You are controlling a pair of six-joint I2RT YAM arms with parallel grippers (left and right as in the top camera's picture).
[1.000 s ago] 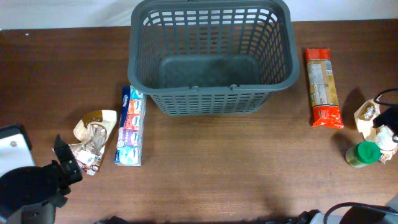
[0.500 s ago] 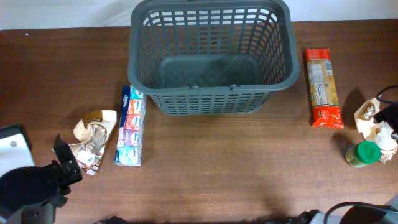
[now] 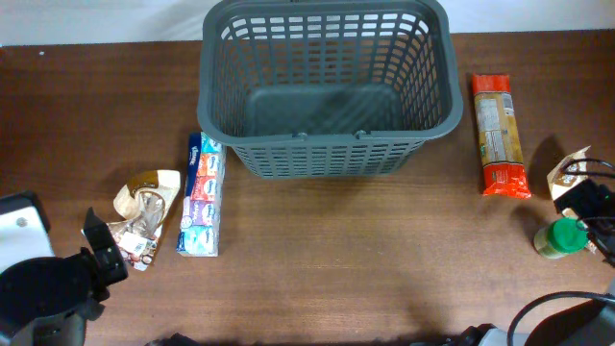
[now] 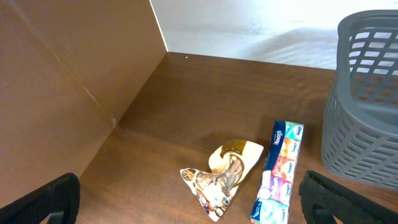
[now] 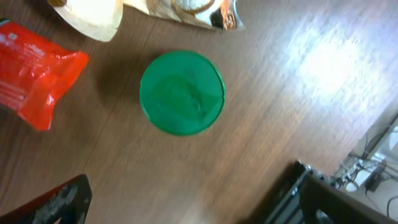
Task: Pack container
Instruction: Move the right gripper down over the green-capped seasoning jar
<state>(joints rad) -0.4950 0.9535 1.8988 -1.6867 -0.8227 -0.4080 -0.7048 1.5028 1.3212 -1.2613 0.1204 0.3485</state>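
Slotted grey basket (image 3: pixel 327 154) at table's far centre, empty. Step judged: grasp green-lidded jar (image 5: pixel 181 92). Centre lid between fingers, descend straight, close below lid, steer clear of red packet (image 5: pixel 31 68) and crumpled wrapper (image 5: pixel 186 12). Right gripper (image 5: pixel 196 202) above jar, pointing down, spread wide, empty. Left gripper (image 4: pixel 193 205) high at left, released, empty.
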